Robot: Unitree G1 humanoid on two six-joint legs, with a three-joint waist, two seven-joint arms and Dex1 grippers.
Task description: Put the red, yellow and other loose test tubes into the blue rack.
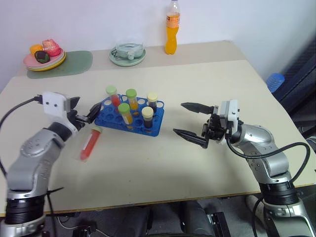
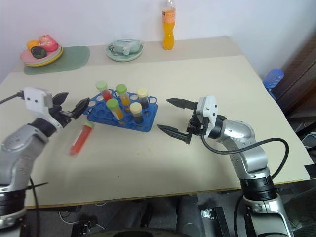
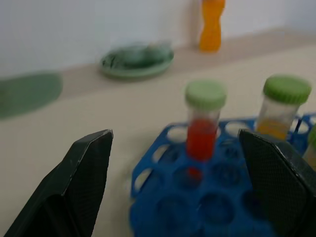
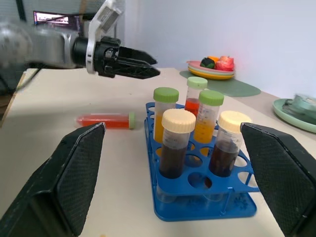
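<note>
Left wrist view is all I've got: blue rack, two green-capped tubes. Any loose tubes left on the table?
Observer: Yes, one. A red tube lies flat on the table, beside the blue rack on the robot's left, not touching it.
Operator: Is the left gripper holding anything?
Observer: No. The left gripper is open and empty, above the table to the left of the rack.
Operator: How full is the rack?
Observer: Five tubes stand in it: three green-capped and two cream-capped with dark liquid.
Operator: And the right gripper?
Observer: The right gripper is open and empty, on the rack's other side, pointing at it.
</note>
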